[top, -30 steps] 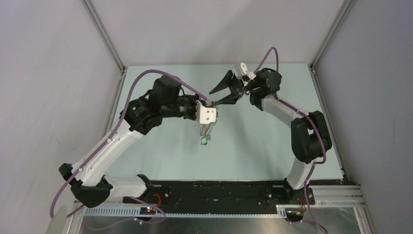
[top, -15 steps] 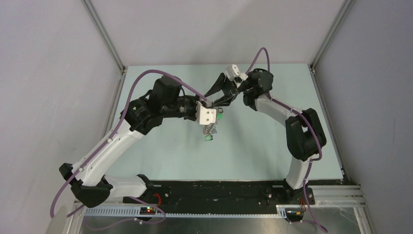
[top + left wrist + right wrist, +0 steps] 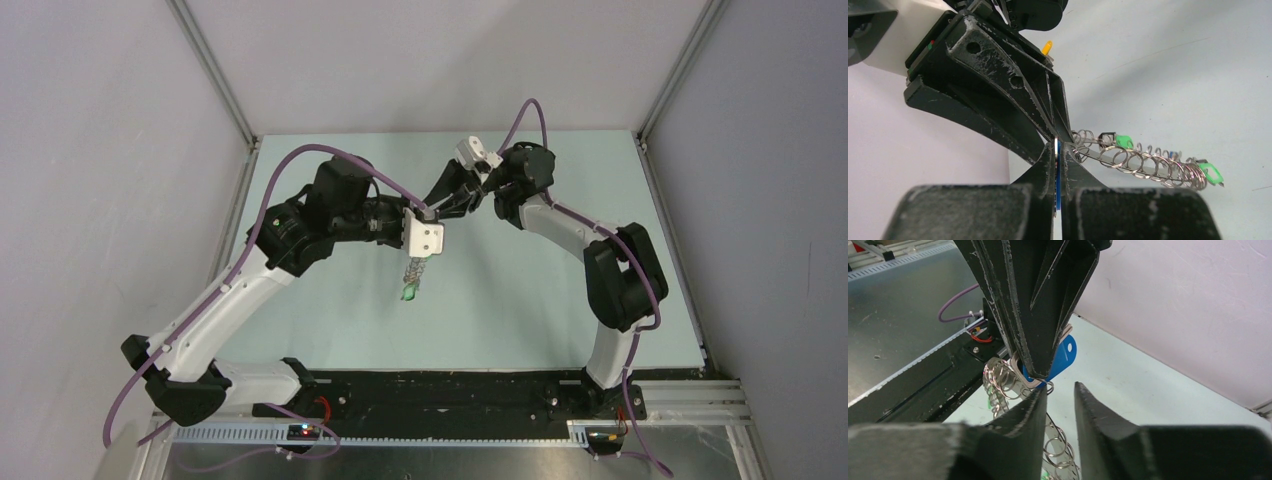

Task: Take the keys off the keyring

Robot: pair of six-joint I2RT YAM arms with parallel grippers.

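Observation:
My left gripper (image 3: 1058,148) is shut on a blue-headed key (image 3: 1061,357) at the upper end of the keyring (image 3: 1140,164), a long silvery strip strung with many small wire rings. The keyring hangs from it above the table (image 3: 414,272). Green-headed keys (image 3: 1122,141) sit along it, one at the free end (image 3: 1210,172). A dark head shows beside the nearer green one. My right gripper (image 3: 1060,388) is open with a narrow gap, its tips just under the left gripper's tips and the blue key. In the top view the two grippers (image 3: 428,212) meet tip to tip.
The pale green table (image 3: 540,290) is walled by grey panels at the back and sides. A black base rail (image 3: 450,390) runs along the near edge.
My right gripper has moved left up to the left gripper's tips and its jaws have narrowed. The hanging keyring has swung a little to the left. The left arm has stayed put.

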